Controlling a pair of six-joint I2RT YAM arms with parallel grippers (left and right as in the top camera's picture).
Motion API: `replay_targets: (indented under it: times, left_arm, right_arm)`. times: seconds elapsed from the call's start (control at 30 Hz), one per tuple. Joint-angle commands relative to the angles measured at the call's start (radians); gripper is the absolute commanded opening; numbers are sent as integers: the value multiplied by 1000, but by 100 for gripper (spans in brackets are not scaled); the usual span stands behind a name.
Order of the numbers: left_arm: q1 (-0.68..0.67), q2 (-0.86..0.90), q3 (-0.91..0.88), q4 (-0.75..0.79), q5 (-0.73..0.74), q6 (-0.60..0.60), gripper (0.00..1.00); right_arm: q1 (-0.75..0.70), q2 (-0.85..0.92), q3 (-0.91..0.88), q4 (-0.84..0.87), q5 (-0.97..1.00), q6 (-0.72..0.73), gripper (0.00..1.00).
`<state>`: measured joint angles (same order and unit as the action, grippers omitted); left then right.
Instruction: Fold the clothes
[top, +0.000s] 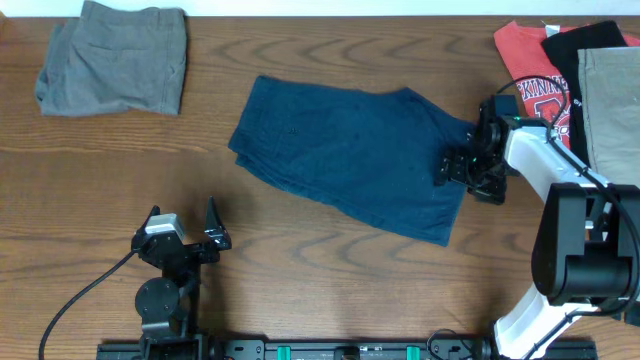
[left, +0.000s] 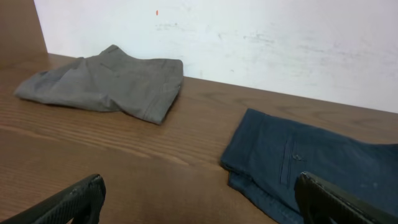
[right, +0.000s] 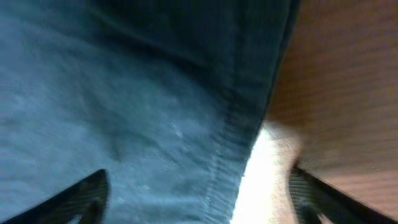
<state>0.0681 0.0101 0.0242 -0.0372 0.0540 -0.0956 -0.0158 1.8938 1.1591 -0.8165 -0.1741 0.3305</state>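
The navy blue shorts (top: 350, 155) lie spread and partly folded in the middle of the table, slanting down to the right. My right gripper (top: 462, 170) is open at their right edge, one finger over the cloth and one over the wood; the right wrist view shows the stitched hem (right: 217, 168) between the open fingers (right: 196, 196). My left gripper (top: 185, 240) is open and empty near the table's front, left of the shorts. The left wrist view shows the shorts' left end (left: 298, 162) ahead of the open fingers (left: 199, 199).
Folded grey-brown shorts (top: 115, 58) lie at the back left, also in the left wrist view (left: 106, 84). A pile with a red printed T-shirt (top: 530, 70), a black garment (top: 590, 45) and a beige one (top: 610, 100) sits at the back right.
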Motion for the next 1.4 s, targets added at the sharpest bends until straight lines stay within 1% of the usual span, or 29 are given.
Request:
replay_targets:
  times: [0.0, 0.1, 0.2, 0.27, 0.33, 0.4, 0.5, 0.63, 0.73, 0.83, 0.87, 0.9, 0.93, 1.03, 1.07, 1.1, 1.17, 1.2, 1.27, 1.33, 1.37]
  left_arm:
    - [-3, -6, -20, -28, 6, 16, 98]
    - [-3, -6, -20, -28, 6, 16, 98]
    - [-3, -6, -20, -28, 6, 16, 98]
    - [-3, -6, -20, -28, 6, 16, 98]
    - [-3, -6, -20, -28, 6, 16, 98]
    - [-3, -6, -20, -28, 6, 16, 98]
    - [-3, -6, -20, -28, 6, 16, 98]
    - [-3, -6, -20, -28, 6, 16, 98]
    - [-3, -6, -20, -28, 6, 16, 98]
    - [-3, -6, -20, -28, 6, 16, 98]
    - [-3, -6, -20, -28, 6, 16, 98]
    - [-3, -6, -20, -29, 6, 16, 98]
    - [-3, -6, -20, -28, 6, 16, 98]
    - [-3, -6, -20, -28, 6, 16, 98]
    - [-3, -6, -20, -28, 6, 16, 98]
    - [-3, -6, -20, -28, 6, 16, 98]
    - [-3, -6, -20, -28, 6, 16, 98]
    - [-3, -6, -20, -28, 6, 16, 98]
    - [-3, -6, -20, -28, 6, 16, 98]
    - [-3, -6, -20, -28, 6, 16, 98]
    - [-3, -6, -20, -29, 6, 16, 98]
  right_arm:
    - [4, 9, -43, 26, -63, 6, 73]
    - [4, 9, -43, 39, -49, 5, 50]
    - [1, 9, -27, 48, -14, 5, 23]
    - [-3, 9, 0, 51, -10, -19, 12]
    - [-6, 9, 38, 50, -10, -50, 12]
    - [-5, 9, 82, 57, -10, -77, 6]
    - [-5, 9, 142, 93, -9, -119, 1]
    - [-5, 9, 202, 156, 21, -126, 1]
    - [-5, 9, 250, 170, 53, -126, 1]
    - [-5, 9, 304, 139, 54, -126, 6]
    - [-5, 9, 318, 124, 55, -126, 11]
    - [-5, 9, 331, 107, 55, -126, 32]
    - [-5, 9, 343, 87, 55, -126, 62]
    - [-5, 9, 355, 51, 55, -124, 68]
    - [-5, 9, 358, 37, 55, -117, 72]
    - [-6, 9, 359, 23, 55, -105, 79]
    - [-6, 9, 359, 3, 53, -86, 84]
    - [-5, 9, 359, -11, 47, -72, 88]
    - [-5, 9, 359, -38, -7, -70, 91]
    - [-1, 9, 359, -71, -58, -70, 99]
    - [2, 9, 358, -85, -71, -70, 99]
